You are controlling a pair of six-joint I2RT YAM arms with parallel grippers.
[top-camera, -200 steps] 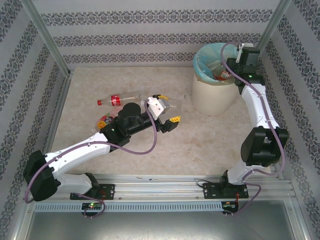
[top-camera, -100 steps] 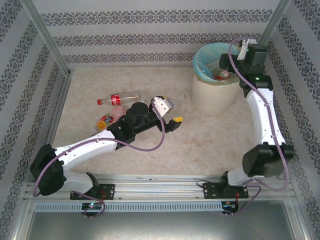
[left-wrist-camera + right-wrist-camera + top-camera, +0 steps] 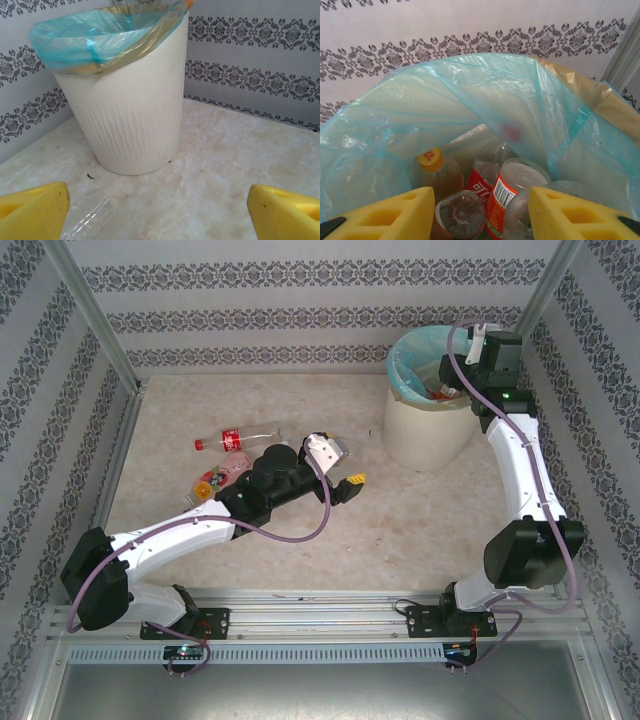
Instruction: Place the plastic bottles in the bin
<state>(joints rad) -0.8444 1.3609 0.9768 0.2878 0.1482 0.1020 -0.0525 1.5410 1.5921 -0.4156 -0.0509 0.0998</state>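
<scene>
The bin (image 3: 425, 435), cream-white with a turquoise liner, stands at the back right. My right gripper (image 3: 451, 376) hangs over its mouth. In the right wrist view the right gripper (image 3: 481, 202) is open with nothing between its yellow fingers (image 3: 395, 215); several plastic bottles (image 3: 506, 192) lie in the bin below it. My left gripper (image 3: 345, 485) is open over mid-table, facing the bin (image 3: 135, 115). A clear bottle (image 3: 86, 217) lies below its left finger. A red-labelled bottle (image 3: 235, 437) and a colourful-labelled one (image 3: 210, 479) lie on the table at the left.
Patterned walls close the table at the back and both sides, with metal posts (image 3: 95, 315) in the corners. The bin's liner (image 3: 470, 95) drapes over its rim. Bare marbled tabletop (image 3: 300, 550) lies between the left gripper and the bin.
The left arm reached a little right and turned its wrist, then held still. The right wrist moved right by the bin's right rim, then came slightly left.
</scene>
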